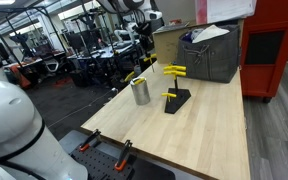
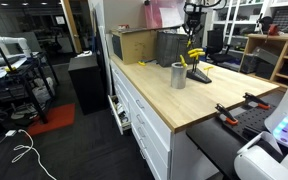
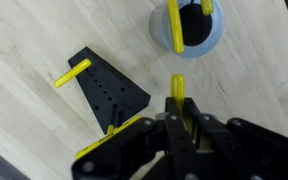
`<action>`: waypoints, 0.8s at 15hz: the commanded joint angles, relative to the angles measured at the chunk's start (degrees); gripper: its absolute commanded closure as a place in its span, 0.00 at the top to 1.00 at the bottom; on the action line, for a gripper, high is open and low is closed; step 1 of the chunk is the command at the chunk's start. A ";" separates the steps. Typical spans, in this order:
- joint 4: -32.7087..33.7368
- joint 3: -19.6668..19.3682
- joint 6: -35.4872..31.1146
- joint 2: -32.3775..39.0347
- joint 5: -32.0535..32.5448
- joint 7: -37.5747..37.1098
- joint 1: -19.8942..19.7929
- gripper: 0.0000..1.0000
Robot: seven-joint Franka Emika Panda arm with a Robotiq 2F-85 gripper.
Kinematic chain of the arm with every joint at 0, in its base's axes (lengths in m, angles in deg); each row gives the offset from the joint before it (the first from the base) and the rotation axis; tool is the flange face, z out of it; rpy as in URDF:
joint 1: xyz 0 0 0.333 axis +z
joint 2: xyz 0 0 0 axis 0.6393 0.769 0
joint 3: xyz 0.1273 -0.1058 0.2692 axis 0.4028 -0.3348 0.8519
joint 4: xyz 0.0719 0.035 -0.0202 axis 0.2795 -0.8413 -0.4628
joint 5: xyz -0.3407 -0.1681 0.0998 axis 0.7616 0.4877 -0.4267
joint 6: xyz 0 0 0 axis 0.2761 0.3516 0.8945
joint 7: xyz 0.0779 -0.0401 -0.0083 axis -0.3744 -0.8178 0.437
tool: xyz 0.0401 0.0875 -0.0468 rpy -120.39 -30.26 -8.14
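Note:
My gripper (image 3: 179, 112) is shut on a thin yellow stick (image 3: 178, 88) that pokes out past the fingertips. It hangs above the wooden table, just short of a metal cup (image 3: 212, 38) that holds other yellow sticks (image 3: 174, 25). A black wedge-shaped stand (image 3: 109, 92) with peg holes lies to one side, with a yellow peg (image 3: 72, 73) stuck in it. In both exterior views the gripper (image 1: 148, 53) (image 2: 191, 45) hovers near the cup (image 1: 141, 92) (image 2: 178, 76), next to the stand (image 1: 177, 101) (image 2: 198, 73).
The light wooden tabletop (image 1: 199, 135) carries a grey bin (image 1: 212, 55) at the back and clamps (image 1: 124, 150) at its near edge. A red cabinet (image 1: 279, 50) stands beside it. A cardboard box (image 2: 134, 45) sits at the table's far end.

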 commanded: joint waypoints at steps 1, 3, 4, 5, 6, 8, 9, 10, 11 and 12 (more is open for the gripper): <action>-2.14 0.95 -0.87 -1.91 0.84 5.99 0.58 0.03; -2.73 1.57 -0.67 -2.22 1.15 8.06 1.12 0.03; -3.07 1.89 -0.65 -2.33 1.32 8.95 1.32 0.03; -3.09 2.16 0.09 -2.28 1.61 9.20 1.64 0.03; -3.26 2.37 0.36 -2.31 1.98 9.59 1.94 0.03; -3.34 2.86 2.08 -2.25 2.75 9.74 2.49 0.03; -3.49 3.11 2.82 -2.32 3.05 9.93 2.72 0.03; -3.57 3.33 3.79 -2.36 3.74 9.91 2.97 0.03; -3.52 3.47 5.00 -2.30 4.18 10.08 3.18 0.03; -3.51 3.57 6.01 -2.33 4.84 9.93 3.36 0.03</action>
